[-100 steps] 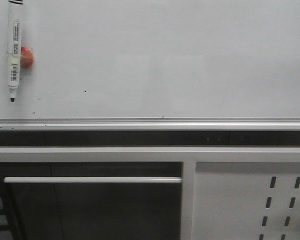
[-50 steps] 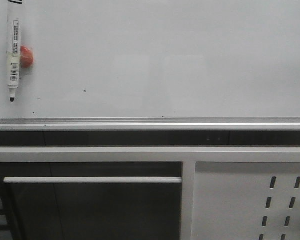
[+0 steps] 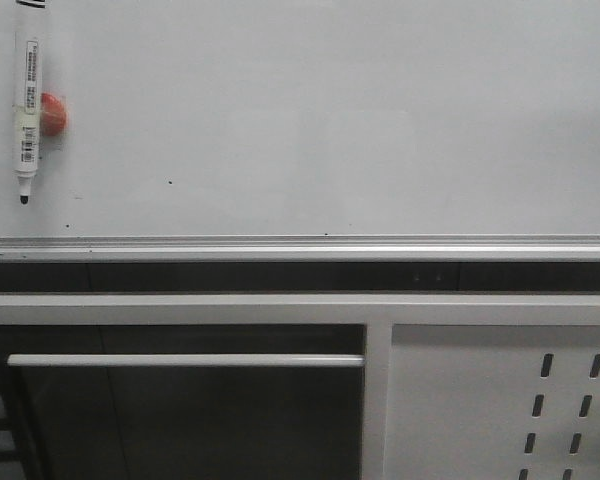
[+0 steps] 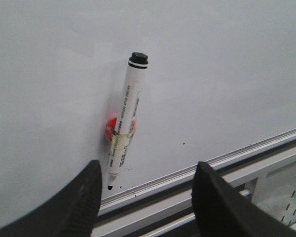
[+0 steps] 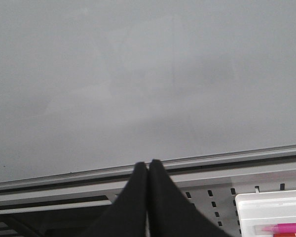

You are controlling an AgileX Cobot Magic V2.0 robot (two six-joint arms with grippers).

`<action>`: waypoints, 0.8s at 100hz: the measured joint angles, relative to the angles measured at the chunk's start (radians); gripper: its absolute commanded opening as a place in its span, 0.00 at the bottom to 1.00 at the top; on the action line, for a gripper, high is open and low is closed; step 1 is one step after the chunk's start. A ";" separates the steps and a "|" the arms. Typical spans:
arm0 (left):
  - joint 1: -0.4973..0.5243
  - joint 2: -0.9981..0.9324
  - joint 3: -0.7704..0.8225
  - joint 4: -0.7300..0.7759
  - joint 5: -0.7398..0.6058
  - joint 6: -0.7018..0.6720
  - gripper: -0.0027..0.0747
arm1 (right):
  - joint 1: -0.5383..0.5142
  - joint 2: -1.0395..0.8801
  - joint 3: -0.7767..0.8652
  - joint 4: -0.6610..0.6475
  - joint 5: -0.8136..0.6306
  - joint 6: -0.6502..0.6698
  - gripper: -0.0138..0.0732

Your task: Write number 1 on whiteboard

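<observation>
the whiteboard (image 3: 310, 110) stands upright and fills the upper part of the front view. its surface is glossy, plain white, with a silver aluminium frame edge (image 3: 300, 243) along the bottom. no number 1 is on it yet, only some tiny black specks.

on the board's left side a marker (image 3: 26, 105) hangs nearly vertical, tip down and uncapped, fixed with pale tape to a round red magnet (image 3: 53, 113). its body is a slim white cylinder with a printed label and a black end.

the left gripper (image 4: 145, 197) is released, its dark fingers spread wide and near the marker's lower end, not touching it. the right gripper (image 5: 148, 197) is clenched on nothing.

i judge the step is to grasp the marker. the fingers should close around the middle of the barrel, away from the tip, then pull straight off the magnet.

below the board is a white metal panel with slotted holes (image 3: 560, 400).
</observation>
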 measured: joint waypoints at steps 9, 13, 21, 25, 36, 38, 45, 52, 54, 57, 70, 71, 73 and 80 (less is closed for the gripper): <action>0.000 0.048 0.007 0.002 -0.024 0.008 0.52 | 0.000 0.000 0.000 0.002 0.000 -0.012 0.08; 0.000 0.078 0.007 0.002 -0.034 0.010 0.52 | 0.000 0.000 0.000 0.002 0.000 -0.020 0.08; 0.000 0.138 0.007 0.002 -0.070 0.014 0.52 | 0.000 0.000 0.000 0.002 0.000 -0.030 0.08; 0.000 0.172 0.007 0.000 -0.099 0.019 0.50 | 0.000 0.000 0.000 0.002 0.000 -0.032 0.08; 0.000 0.256 0.007 -0.075 -0.172 0.090 0.44 | 0.000 0.000 0.000 0.002 0.009 -0.034 0.08; 0.000 0.271 0.007 -0.100 -0.187 0.107 0.44 | 0.000 0.000 0.000 0.002 0.013 -0.034 0.08; 0.000 0.318 0.007 -0.187 -0.237 0.198 0.44 | 0.000 0.000 0.000 0.004 0.025 -0.037 0.08; 0.000 0.355 0.007 -0.259 -0.293 0.281 0.44 | 0.000 0.000 0.000 0.004 0.034 -0.037 0.08; 0.000 0.365 0.007 -0.277 -0.309 0.301 0.44 | 0.000 0.000 0.000 0.004 0.033 -0.037 0.08; 0.000 0.377 0.007 -0.304 -0.330 0.331 0.44 | 0.000 0.000 0.000 0.006 0.033 -0.037 0.08; 0.000 0.427 0.007 -0.374 -0.387 0.423 0.44 | 0.000 0.000 0.000 0.014 0.036 -0.037 0.08; 0.000 0.429 0.007 -0.378 -0.391 0.431 0.44 | 0.000 0.000 0.000 0.014 0.036 -0.037 0.08; 0.000 0.437 0.007 -0.381 -0.396 0.437 0.44 | 0.000 0.000 0.000 0.014 0.036 -0.037 0.08; 0.000 0.462 0.007 -0.390 -0.419 0.455 0.44 | 0.000 0.000 0.000 0.016 0.036 -0.037 0.08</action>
